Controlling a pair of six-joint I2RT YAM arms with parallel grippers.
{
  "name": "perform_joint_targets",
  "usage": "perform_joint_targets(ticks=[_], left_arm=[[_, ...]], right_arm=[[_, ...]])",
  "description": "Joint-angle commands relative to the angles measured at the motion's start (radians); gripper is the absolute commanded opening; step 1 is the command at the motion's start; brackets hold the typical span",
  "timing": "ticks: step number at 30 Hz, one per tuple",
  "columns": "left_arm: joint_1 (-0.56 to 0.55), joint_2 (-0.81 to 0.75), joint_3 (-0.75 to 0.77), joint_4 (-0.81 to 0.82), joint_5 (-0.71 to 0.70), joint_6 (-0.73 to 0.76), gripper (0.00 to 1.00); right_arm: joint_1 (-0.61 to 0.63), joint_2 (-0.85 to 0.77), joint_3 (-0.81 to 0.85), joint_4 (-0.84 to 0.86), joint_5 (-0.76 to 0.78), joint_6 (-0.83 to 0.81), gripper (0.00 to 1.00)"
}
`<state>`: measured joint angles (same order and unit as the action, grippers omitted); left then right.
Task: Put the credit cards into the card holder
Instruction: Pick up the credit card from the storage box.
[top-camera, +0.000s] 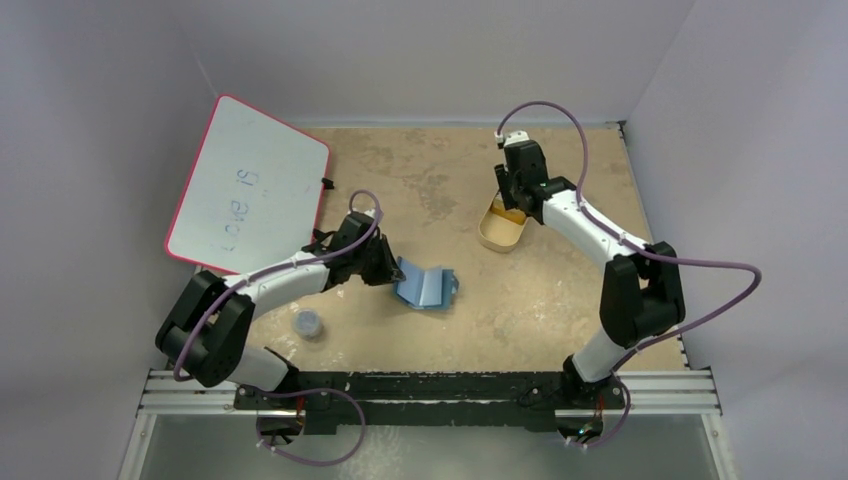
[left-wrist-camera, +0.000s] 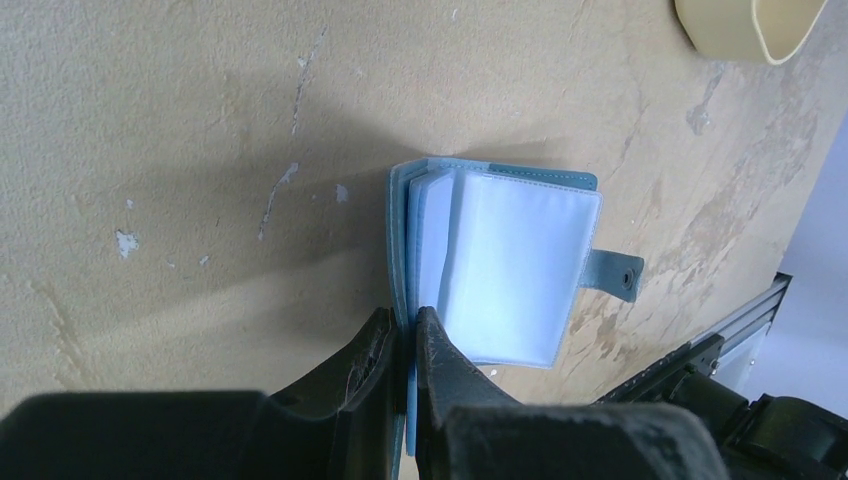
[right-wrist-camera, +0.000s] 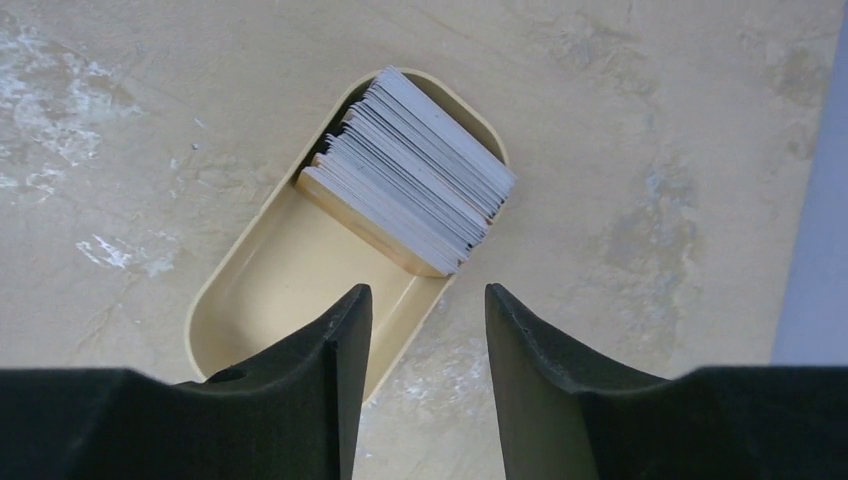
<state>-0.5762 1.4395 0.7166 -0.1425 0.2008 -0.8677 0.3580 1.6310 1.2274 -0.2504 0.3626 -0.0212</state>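
Observation:
The blue card holder (top-camera: 427, 285) lies open near the middle of the table, its shiny clear pockets (left-wrist-camera: 515, 270) fanned up. My left gripper (left-wrist-camera: 405, 318) is shut on the card holder's left cover edge. Several credit cards (right-wrist-camera: 415, 170) stand stacked on edge, grey-white edges up, at the far end of a beige oval tray (right-wrist-camera: 255, 300). My right gripper (right-wrist-camera: 428, 295) hovers open well above the tray's far end, near the stack, with nothing between its fingers. From above, the right gripper (top-camera: 512, 193) covers the tray's (top-camera: 497, 235) far end.
A pink-rimmed whiteboard (top-camera: 250, 185) leans at the back left. A small round clear lid or cup (top-camera: 309, 323) sits near the left arm's base. The aluminium rail (top-camera: 430, 390) runs along the near edge. Walls close in on three sides.

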Motion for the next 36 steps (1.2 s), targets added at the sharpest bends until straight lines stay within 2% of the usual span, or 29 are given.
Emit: perform_joint_targets(ticks=[1, 4, 7, 12, 16, 18, 36], left_arm=[[-0.002, -0.055, 0.028, -0.006, -0.021, 0.038, 0.0], [-0.002, -0.073, 0.019, -0.012, -0.038, 0.045, 0.0], [-0.002, -0.068, 0.018, -0.008, -0.024, 0.048, 0.0], [-0.002, -0.063, 0.016, 0.013, -0.016, 0.046, 0.0], [-0.002, -0.055, 0.019, 0.029, -0.021, 0.046, 0.0], [-0.002, -0.044, 0.016, 0.043, -0.006, 0.042, 0.0], [-0.002, -0.04, 0.002, 0.022, 0.013, 0.052, 0.0]], right_arm=[[-0.012, -0.002, 0.062, -0.01, 0.003, -0.146, 0.46], [-0.013, 0.035, 0.063, -0.011, -0.025, -0.203, 0.46], [-0.013, 0.066, 0.059, 0.028, -0.044, -0.269, 0.51], [-0.012, 0.135, 0.111, 0.04, -0.045, -0.319, 0.56], [-0.013, 0.152, 0.088, 0.088, -0.004, -0.349, 0.59], [-0.013, 0.16, 0.064, 0.118, -0.03, -0.367, 0.61], [-0.013, 0.24, 0.101, 0.07, 0.036, -0.374, 0.61]])
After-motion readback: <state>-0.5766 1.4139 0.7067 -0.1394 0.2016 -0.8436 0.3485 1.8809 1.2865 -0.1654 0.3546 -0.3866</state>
